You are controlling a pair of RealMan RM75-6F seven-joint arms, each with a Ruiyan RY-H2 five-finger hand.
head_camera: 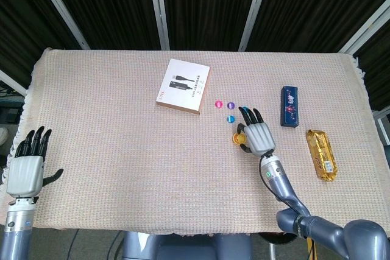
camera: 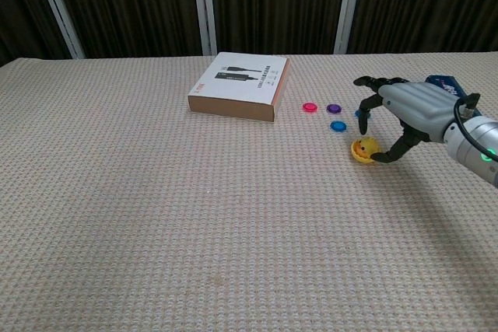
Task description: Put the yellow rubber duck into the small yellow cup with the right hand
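Observation:
The yellow rubber duck [camera: 364,146] sits low in the small yellow cup [camera: 358,154], right of the table's middle. In the head view only a yellow patch of the cup [head_camera: 238,140] shows at the hand's left edge. My right hand [camera: 406,109] [head_camera: 258,136] hovers over it from the right with fingers spread. The forefinger is lifted clear of the duck, while the thumb tip is at the cup's right side. My left hand [head_camera: 25,172], seen only in the head view, hovers with fingers apart at the table's near left corner, holding nothing.
A white and brown flat box [camera: 240,85] lies at the back centre. Pink [camera: 310,106], purple [camera: 334,108] and blue [camera: 338,125] discs lie just left of the right hand. A dark blue box [head_camera: 289,106] and a gold packet [head_camera: 321,153] lie further right.

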